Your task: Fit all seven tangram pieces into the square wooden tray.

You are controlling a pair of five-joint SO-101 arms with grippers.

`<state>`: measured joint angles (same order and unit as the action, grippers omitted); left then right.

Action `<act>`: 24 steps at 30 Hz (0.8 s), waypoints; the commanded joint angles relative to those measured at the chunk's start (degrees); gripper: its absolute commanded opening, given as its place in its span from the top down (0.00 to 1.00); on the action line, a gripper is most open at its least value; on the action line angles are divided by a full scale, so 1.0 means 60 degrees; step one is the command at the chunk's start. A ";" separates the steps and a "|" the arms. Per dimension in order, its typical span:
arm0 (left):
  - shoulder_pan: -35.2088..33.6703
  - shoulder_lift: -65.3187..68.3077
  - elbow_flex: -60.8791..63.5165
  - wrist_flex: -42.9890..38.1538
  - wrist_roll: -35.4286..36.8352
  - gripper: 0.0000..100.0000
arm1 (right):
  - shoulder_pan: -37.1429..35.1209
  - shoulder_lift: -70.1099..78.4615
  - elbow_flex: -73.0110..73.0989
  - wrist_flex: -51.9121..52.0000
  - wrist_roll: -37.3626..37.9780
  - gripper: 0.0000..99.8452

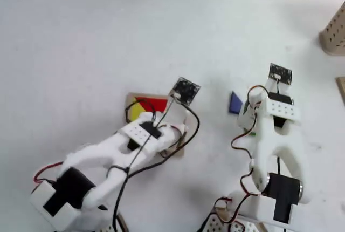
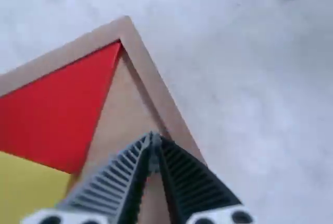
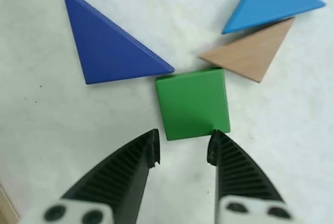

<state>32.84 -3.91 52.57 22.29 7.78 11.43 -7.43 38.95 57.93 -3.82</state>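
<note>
tray [image 2: 156, 94]: bare matt wood | red piece [image 2: 57, 104]: smooth paint | green square [image 3: 193, 103]: smooth paint, light sheen | tan triangle [image 3: 248, 52]: bare grained wood | bench [image 3: 41, 125]: matt, faintly rough | right tool [image 3: 183, 150]: ribbed plastic

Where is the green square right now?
In the right wrist view, the green square lies flat on the white table just ahead of the open right gripper, tucked between the dark blue triangle and the plain wooden triangle.
</note>
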 commanded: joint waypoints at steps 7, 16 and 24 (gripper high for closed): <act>-0.0242 -0.0198 -0.0498 0.1172 0.0088 0.98 | -0.0022 -0.0037 -0.0322 -0.0095 0.0088 0.84; -0.0183 -0.2015 0.1187 0.1275 0.0088 0.98 | -0.0037 -0.0037 -0.0322 -0.0095 0.0088 0.84; -0.0476 -0.2615 0.1495 0.1245 0.0059 0.98 | -0.0066 -0.0037 -0.0322 -0.0095 0.0088 0.84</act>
<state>31.96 -17.10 61.80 29.67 7.87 11.43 -7.43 38.95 57.93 -3.82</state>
